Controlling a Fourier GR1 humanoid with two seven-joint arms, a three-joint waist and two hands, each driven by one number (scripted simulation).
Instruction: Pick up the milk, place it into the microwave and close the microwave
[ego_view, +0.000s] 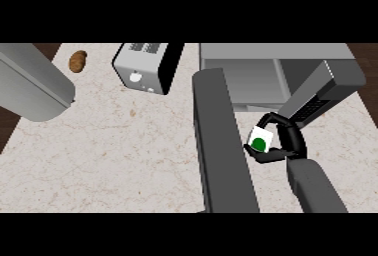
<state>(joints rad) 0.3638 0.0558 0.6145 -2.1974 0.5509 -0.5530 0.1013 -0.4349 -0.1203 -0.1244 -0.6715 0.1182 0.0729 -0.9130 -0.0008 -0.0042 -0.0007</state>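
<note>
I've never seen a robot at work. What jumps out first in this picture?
The black right hand at centre right, its fingers curled round a white milk carton with a green dot. Just beyond it the microwave stands open, its dark door swung out across the counter. A toaster sits at the top, left of the microwave.

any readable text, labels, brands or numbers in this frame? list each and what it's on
No readable text anywhere in the head view.
Milk carton, held in the right hand: a green round mark on its white face, no letters legible.
Toaster: a round knob and dark slots, no markings to read.
Microwave, door open: no label or digits visible.
</note>
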